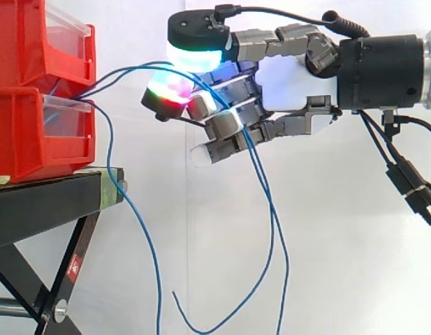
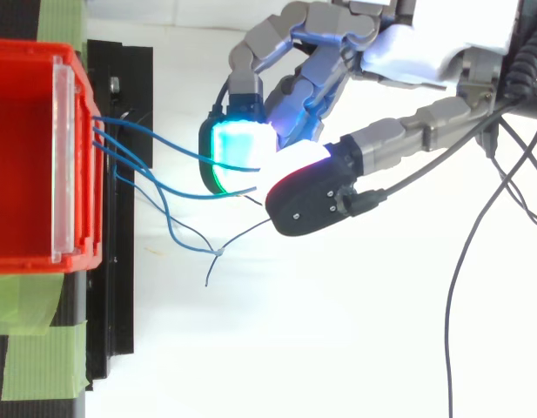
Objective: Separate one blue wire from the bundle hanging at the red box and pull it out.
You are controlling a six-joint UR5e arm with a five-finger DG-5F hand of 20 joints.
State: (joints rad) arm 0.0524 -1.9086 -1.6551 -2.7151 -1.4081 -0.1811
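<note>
Several thin blue wires (image 1: pixel 128 68) come out of the red bins (image 1: pixel 33 132) at the left and arc right toward my hand (image 1: pixel 292 84). The hand hangs in the air right of the bins, with its fingers curled. From above, two blue wires (image 2: pixel 177 148) run into the pinch between a cyan-glowing fingertip (image 2: pixel 238 148) and the thumb pad (image 2: pixel 298 170). Past the fingers these wires hang down in long loops (image 1: pixel 272 209). Other blue wires (image 2: pixel 177 228) droop free by the bin's front, and one loose end (image 2: pixel 207 277) points downward.
The two red bins are stacked on a black stand (image 1: pixel 47 202) with green tape (image 2: pixel 42 348) on it. A clear plastic front (image 2: pixel 63 165) closes the top red bin (image 2: pixel 20 252). A white curtain lies behind and below the hand.
</note>
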